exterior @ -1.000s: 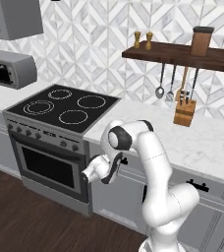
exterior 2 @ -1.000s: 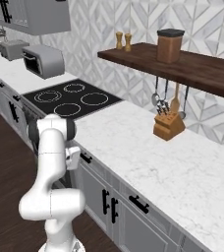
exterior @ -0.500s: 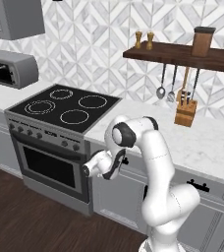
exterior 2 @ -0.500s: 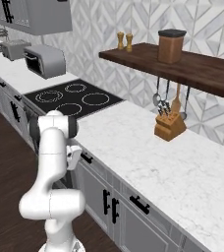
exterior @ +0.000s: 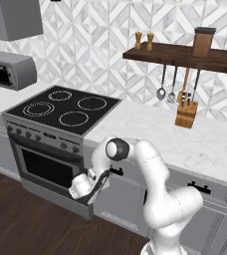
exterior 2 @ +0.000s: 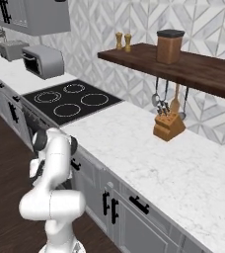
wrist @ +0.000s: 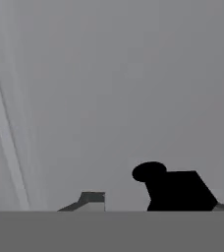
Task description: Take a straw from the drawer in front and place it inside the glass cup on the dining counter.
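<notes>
A white grey-veined marble worktop (exterior: 150, 127) runs under a geometric tiled wall, with dark wood flooring (exterior: 16, 219) below. On it, a black stove top (exterior: 63, 107) sits at 9 o'clock of the left base view, a toaster oven (exterior: 8, 69) further left. A wooden shelf (exterior: 185, 55) at 1 o'clock carries two shakers (exterior: 143, 41) and a brown canister (exterior: 203, 42); a knife block (exterior: 186, 113) stands beneath. No writing or brand is legible anywhere.

The drawer (exterior: 123, 174), light grey, sits slightly open just right of the oven at 6 o'clock. The gripper (exterior: 93, 185) is low against its front; whether its jaws are wide or narrow, I cannot tell. In the hand view, a black handle (wrist: 175, 189) lies at 5 o'clock on grey panel.
</notes>
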Robot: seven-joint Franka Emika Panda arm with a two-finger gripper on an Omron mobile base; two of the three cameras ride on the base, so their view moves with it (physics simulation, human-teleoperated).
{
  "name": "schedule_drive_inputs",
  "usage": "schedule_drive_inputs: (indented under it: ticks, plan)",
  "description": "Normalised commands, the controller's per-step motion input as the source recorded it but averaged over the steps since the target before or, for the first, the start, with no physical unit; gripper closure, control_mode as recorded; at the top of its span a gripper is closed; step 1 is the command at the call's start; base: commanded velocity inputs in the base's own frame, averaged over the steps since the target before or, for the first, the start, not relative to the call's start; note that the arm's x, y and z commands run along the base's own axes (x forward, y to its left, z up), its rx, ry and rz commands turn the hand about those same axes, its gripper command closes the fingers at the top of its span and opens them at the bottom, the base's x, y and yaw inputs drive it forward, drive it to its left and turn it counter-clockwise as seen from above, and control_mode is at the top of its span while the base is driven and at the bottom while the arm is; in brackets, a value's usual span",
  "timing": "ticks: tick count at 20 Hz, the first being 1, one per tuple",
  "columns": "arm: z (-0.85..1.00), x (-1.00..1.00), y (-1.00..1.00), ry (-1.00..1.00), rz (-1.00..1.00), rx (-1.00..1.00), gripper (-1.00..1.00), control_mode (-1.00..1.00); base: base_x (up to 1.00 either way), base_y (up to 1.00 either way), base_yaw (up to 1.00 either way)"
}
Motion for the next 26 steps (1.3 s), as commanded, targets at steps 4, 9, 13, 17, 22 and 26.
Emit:
schedule_drive_inputs:
  ticks: [4, 9, 13, 17, 22, 26]
  plan:
    - [-0.98, -0.15, 1.0, 0.44, 0.19, 0.2, 1.0, -1.0, 0.0, 0.0, 0.0]
    - [-0.67, -0.48, 0.95, 0.55, 0.3, 0.25, 1.0, -1.0, 0.0, 0.0, 0.0]
    - [-0.61, -0.73, 0.66, 0.6, 0.36, 0.35, 1.0, -1.0, 0.0, 0.0, 0.0]
    - [-0.33, -0.48, 0.23, 0.39, 0.41, 0.42, 1.0, -1.0, 0.0, 0.0, 0.0]
    - [0.12, -0.21, 0.01, 0.16, 0.26, 0.34, -1.0, -1.0, 0.0, 0.0, 0.0]
    - [0.17, -0.97, 0.2, 0.07, 0.28, 0.26, -1.0, -1.0, 0.0, 0.0, 0.0]
